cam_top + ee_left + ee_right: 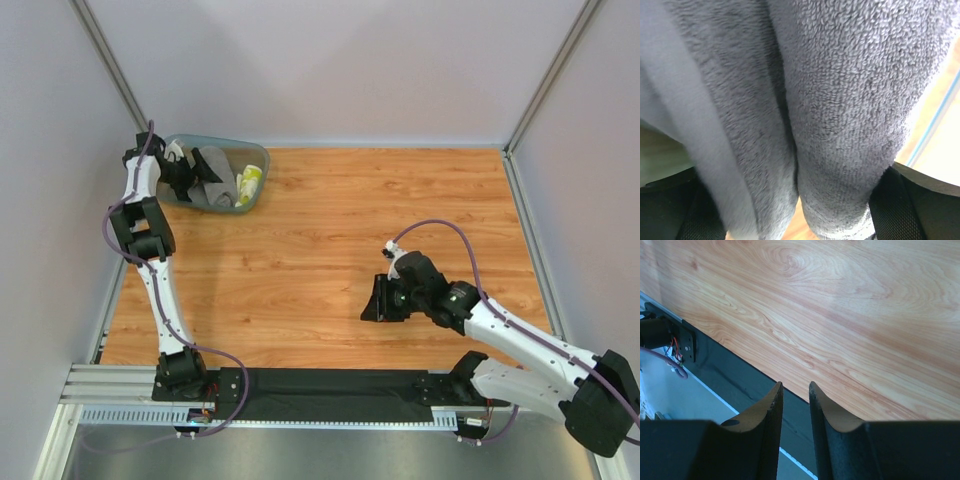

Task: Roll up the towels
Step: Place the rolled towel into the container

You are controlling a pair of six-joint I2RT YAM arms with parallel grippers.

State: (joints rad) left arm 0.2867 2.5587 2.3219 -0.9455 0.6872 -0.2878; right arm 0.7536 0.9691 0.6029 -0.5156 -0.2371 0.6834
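The grey towel [213,182] lies bunched in the teal tub [262,158] at the back left, with the small yellow-and-white cloth [248,184] beside it on the right. My left gripper [186,172] reaches into the tub. In the left wrist view the grey towel [840,100] fills the frame, and the left gripper [796,195] has its fingers [920,205] spread wide with thick folds between them. My right gripper [377,300] hovers over the bare table right of centre. In its wrist view the right gripper [795,386] holds nothing, its jaws a narrow slit apart.
The wooden table [400,220] is bounded by grey walls at the back and sides. A black strip and metal rail [330,395] run along the near edge, and the strip also shows in the right wrist view [740,380].
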